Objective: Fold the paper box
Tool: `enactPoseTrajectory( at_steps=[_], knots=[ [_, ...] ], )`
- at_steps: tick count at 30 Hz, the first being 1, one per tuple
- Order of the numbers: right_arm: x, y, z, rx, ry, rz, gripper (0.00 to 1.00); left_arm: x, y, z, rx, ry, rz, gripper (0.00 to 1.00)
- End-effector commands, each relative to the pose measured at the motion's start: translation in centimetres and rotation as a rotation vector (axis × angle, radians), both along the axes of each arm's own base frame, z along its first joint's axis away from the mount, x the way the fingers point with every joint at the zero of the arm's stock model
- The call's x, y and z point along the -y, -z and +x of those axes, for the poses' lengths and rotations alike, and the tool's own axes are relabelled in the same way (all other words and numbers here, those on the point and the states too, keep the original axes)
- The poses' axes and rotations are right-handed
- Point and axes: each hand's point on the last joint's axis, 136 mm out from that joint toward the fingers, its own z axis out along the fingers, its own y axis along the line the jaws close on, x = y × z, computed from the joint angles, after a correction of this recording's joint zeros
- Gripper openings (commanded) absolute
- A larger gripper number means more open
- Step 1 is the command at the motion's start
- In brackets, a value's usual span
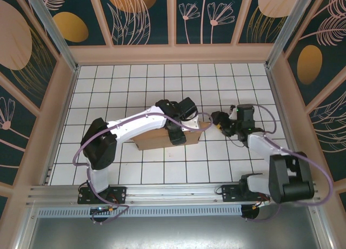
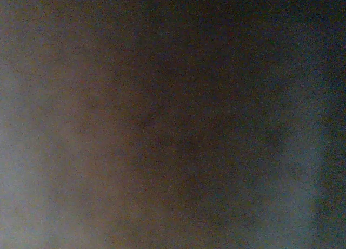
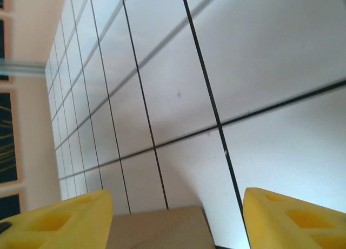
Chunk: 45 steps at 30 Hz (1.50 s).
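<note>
Paper box (image 1: 151, 138), plain brown cardboard, lies near the middle of the white gridded table (image 1: 135, 81); the left arm (image 1: 130, 124) reaches across it, and the left gripper (image 1: 175, 135) sits down on the box's right half; whether its jaws are apart or closed cannot be told, its wrist camera giving a dark brownish blur; the right gripper (image 1: 216, 120) stands just off the box's right end, its yellow fingers (image 3: 59, 222) spread wide and holding nothing, a corner of the cardboard (image 3: 157, 227) between them.
</note>
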Motion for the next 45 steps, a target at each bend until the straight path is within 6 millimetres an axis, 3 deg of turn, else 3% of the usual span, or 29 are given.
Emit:
enactPoseTrajectory(
  at_steps=[1, 4, 9, 12, 16, 22, 27, 37, 40, 45],
  knots=[
    [0.9, -3.3, 0.1, 0.073, -0.023, -0.104, 0.65, -0.4, 4.6, -0.3, -0.068, -0.021, 0.069, 0.66],
    [1.3, -6.1, -0.1, 0.136, -0.001, -0.119, 0.59, 0.1, 4.6, 0.1, -0.045, -0.014, 0.05, 0.68],
    [-0.5, -9.2, -2.5, 0.224, -0.065, -0.063, 0.45, 0.5, 4.3, 0.3, -0.037, -0.006, 0.033, 0.67],
    [-2.5, -9.3, -4.8, 0.236, -0.145, -0.03, 0.4, 0.6, 3.9, 0.5, -0.029, -0.004, 0.016, 0.67],
    [-4.6, -7.9, -6.6, 0.2, -0.208, -0.03, 0.39, 0.6, 3.9, 0.7, -0.036, -0.005, 0.005, 0.68],
    [-4.9, -5.5, -7.1, 0.166, -0.205, -0.049, 0.37, 1.0, 4.1, 1.1, -0.04, -0.008, -0.006, 0.69],
    [-5.3, -4.9, -6.7, 0.155, -0.217, -0.05, 0.34, 1.5, 3.7, 1.1, -0.026, 0.005, -0.052, 0.69],
    [-6.3, -2.9, -7.3, 0.099, -0.265, -0.039, 0.34, 1.0, 4.9, 0.8, -0.007, 0.02, -0.064, 0.69],
    [-5.1, -3.8, -6.7, 0.126, -0.214, -0.105, 0.35, 0.9, 4.9, 0.9, 0.005, 0.024, -0.07, 0.69],
    [-3.5, -7.6, -6.1, 0.199, -0.171, -0.15, 0.38, 0.9, 4.0, 1.2, 0.016, 0.018, -0.108, 0.69]
  ],
)
